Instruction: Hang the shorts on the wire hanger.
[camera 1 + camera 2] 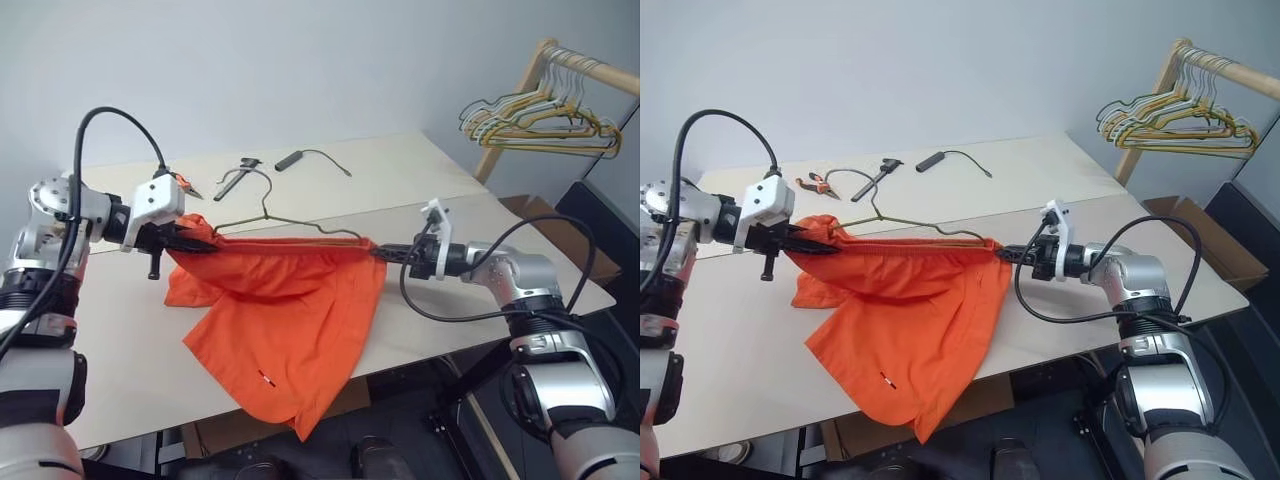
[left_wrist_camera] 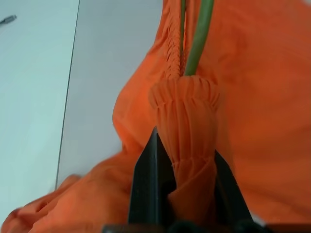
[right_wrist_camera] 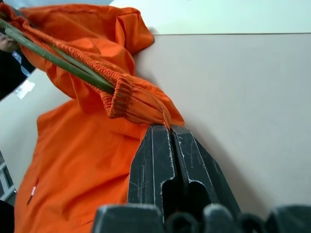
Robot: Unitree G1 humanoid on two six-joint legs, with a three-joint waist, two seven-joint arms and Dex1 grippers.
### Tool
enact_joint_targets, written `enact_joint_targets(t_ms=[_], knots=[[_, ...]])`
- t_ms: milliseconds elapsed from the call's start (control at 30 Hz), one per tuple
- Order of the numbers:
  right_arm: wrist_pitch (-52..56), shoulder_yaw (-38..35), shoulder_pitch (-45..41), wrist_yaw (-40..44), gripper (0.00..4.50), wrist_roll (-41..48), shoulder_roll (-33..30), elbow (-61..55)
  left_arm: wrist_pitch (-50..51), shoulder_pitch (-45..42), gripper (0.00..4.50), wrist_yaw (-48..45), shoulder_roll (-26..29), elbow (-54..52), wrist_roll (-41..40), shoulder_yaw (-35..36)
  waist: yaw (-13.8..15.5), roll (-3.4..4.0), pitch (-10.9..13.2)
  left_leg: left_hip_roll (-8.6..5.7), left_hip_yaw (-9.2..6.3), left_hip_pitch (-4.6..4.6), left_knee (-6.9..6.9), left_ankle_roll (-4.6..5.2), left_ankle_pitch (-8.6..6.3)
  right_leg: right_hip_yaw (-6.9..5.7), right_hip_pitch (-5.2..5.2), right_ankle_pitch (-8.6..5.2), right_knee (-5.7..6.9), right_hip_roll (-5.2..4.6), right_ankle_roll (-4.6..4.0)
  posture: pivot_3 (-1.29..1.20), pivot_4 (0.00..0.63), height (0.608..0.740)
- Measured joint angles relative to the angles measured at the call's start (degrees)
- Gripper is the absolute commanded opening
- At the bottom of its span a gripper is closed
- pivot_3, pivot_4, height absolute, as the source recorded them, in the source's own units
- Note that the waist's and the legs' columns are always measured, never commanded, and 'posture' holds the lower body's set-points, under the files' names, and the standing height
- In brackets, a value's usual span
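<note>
The orange shorts [image 1: 290,320] hang stretched between my two grippers above the table, their legs drooping onto it. My left gripper [image 1: 190,238] is shut on the gathered waistband's left end [image 2: 187,126]. My right gripper [image 1: 385,252] is shut on the waistband's right end [image 3: 146,109]. The wire hanger [image 1: 290,222], thin and olive-grey, has its bottom bar running inside the waistband [image 3: 58,60] from end to end. Its shoulders and hook [image 1: 262,180] stand up above the fabric, toward the back of the table.
The pale table [image 1: 420,180] carries pliers [image 1: 187,184], a black tool [image 1: 236,178] and a black cabled stick [image 1: 292,159] at the back. A wooden rack [image 1: 585,65] at far right holds a bunch of coloured hangers [image 1: 540,125]. A cardboard box [image 1: 560,240] sits below it.
</note>
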Motion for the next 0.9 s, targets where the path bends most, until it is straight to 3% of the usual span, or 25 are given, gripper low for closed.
enact_joint_targets(t_ms=[367,600,900], knots=[[-4.4,5.1,0.3,0.1,0.02,-4.8,-3.8,-13.7,-0.9,-2.5,0.00,5.3,0.4,1.0,7.7,-3.3,0.0,0.00,0.0,0.00,0.04,-0.02,0.01,0.06,-0.03,0.02,-0.05,0.00,0.00,0.00,0.01,-0.09,0.000,0.740],[-7.8,7.1,0.1,0.4,0.02,-7.0,-4.5,-13.4,-1.1,-3.0,0.00,6.1,0.4,1.1,8.2,-3.6,0.0,0.00,0.0,0.00,0.06,-0.04,0.01,0.05,-0.03,0.02,-0.07,0.00,-0.01,0.00,0.01,-0.09,0.000,0.740],[-10.3,9.3,-2.4,1.4,0.02,-11.1,-6.2,-24.4,-0.7,-3.4,0.00,7.3,0.2,0.1,10.2,-4.2,0.0,0.00,0.0,0.02,0.09,-0.03,0.01,0.05,-0.03,0.04,-0.11,-0.01,0.02,0.02,0.01,-0.10,0.000,0.740]])
